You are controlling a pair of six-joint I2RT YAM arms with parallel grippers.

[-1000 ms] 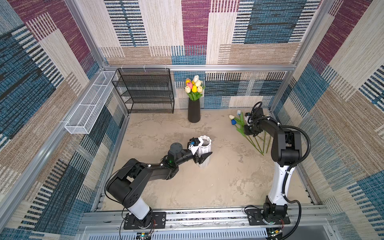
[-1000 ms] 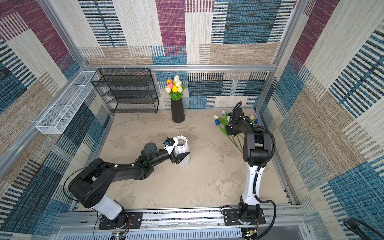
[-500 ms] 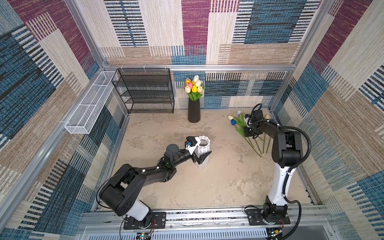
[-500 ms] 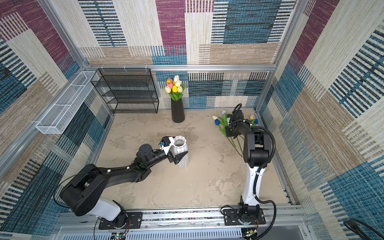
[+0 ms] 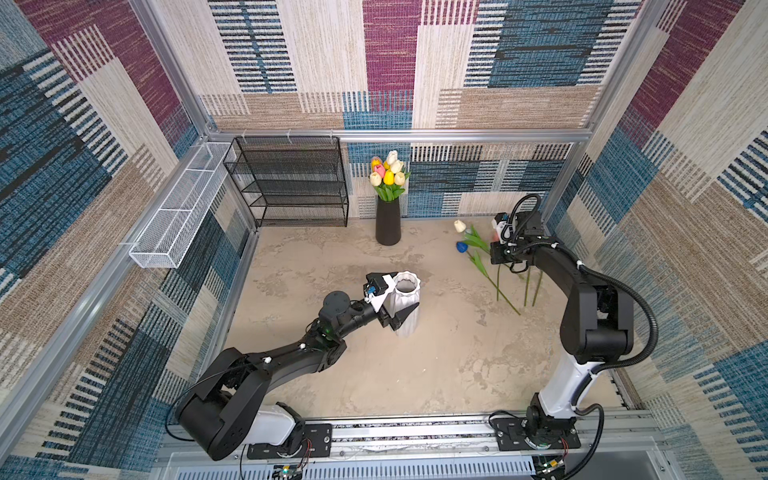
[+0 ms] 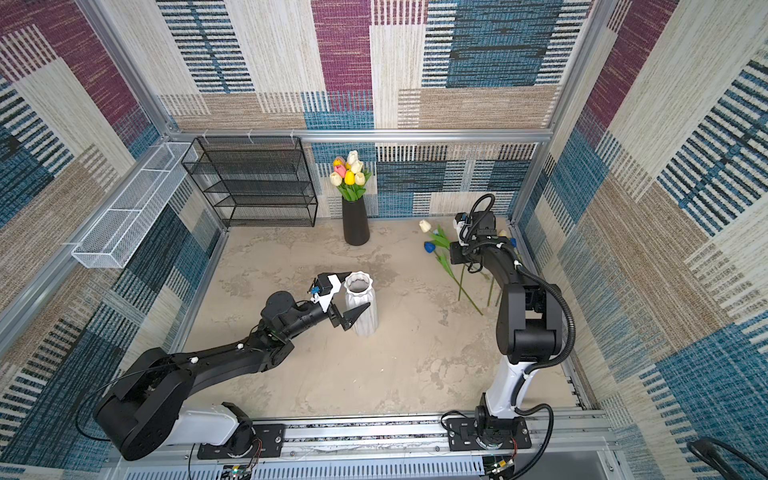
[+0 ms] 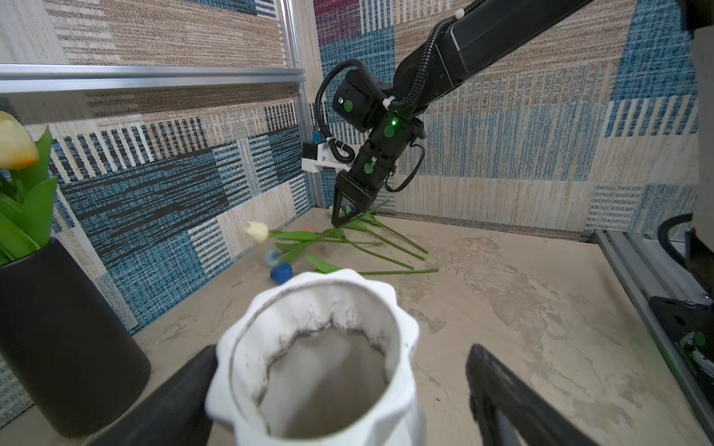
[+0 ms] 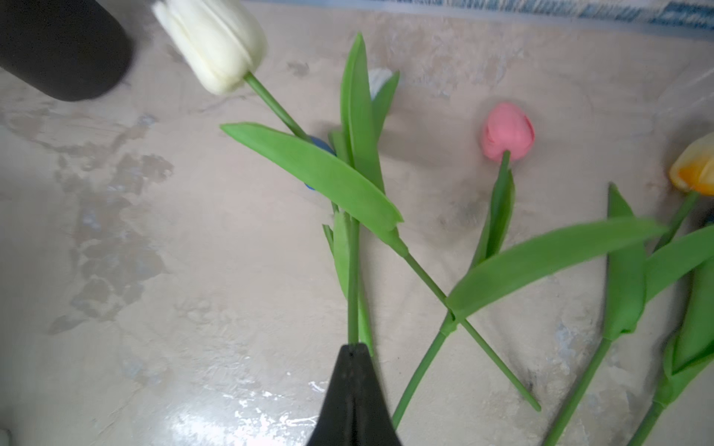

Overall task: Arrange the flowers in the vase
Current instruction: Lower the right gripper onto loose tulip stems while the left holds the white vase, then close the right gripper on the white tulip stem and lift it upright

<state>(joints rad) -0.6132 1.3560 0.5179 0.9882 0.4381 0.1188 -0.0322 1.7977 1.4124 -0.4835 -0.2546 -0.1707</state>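
Observation:
An empty white ribbed vase (image 5: 405, 303) (image 7: 317, 347) stands mid-floor. My left gripper (image 5: 405, 291) (image 7: 340, 351) is open around its neck: one finger (image 7: 185, 386) touches the wall and the other finger (image 7: 502, 394) stands apart. Loose flowers lie at the back right: a cream tulip (image 5: 459, 225) (image 8: 212, 42), a blue one (image 5: 461, 247), a pink one (image 8: 508, 131) and an orange one (image 8: 693, 166). My right gripper (image 8: 353, 347) (image 7: 338, 224) points down among them, shut on one green stem (image 8: 352, 278) whose head is hidden by leaves.
A black vase (image 5: 388, 224) holding several tulips (image 5: 388, 172) stands at the back wall. A black wire shelf (image 5: 291, 183) fills the back left corner, and a white wire basket (image 5: 178, 208) hangs on the left wall. Aluminium rails (image 5: 415, 432) edge the floor.
My right gripper has shut on the stem. My left arm's elbow has swung back towards the front left, and its jaws have opened a little wider around the white vase.

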